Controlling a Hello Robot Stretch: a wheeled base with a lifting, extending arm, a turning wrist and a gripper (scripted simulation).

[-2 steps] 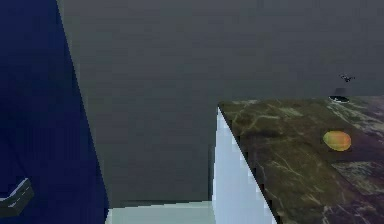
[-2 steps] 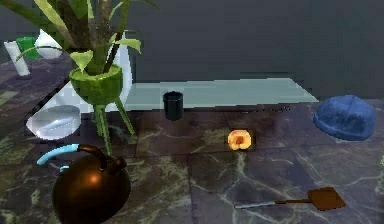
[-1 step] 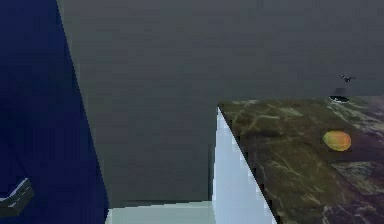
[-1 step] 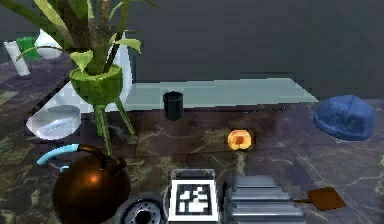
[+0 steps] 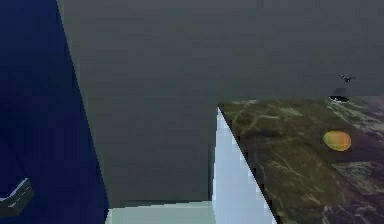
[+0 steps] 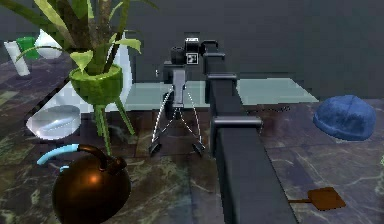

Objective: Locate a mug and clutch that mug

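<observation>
In the arm side view the dark arm (image 6: 240, 140) rises from the bottom edge to two white marked squares (image 6: 190, 48). Below and left of them, the gripper (image 6: 178, 148) has its thin fingers (image 6: 158, 140) spread down over bare dark marbled countertop (image 6: 290, 150), and it holds nothing. No shape here reads clearly as a mug. A small green and white thing (image 6: 24, 52) stands at the far upper left of the counter. A pale white object (image 6: 121, 66) shows behind the plant.
A leafy plant in a green vase (image 6: 97, 86), a clear glass bowl (image 6: 52, 122) and a dark round kettle (image 6: 88, 188) crowd the arm side view's left. A blue rounded thing (image 6: 345, 116) and a brown spatula (image 6: 322, 198) lie right. In the forward view an orange round thing (image 5: 337, 140) lies on a marbled counter (image 5: 290, 150), with a dark blue shape (image 5: 40, 120) at the left.
</observation>
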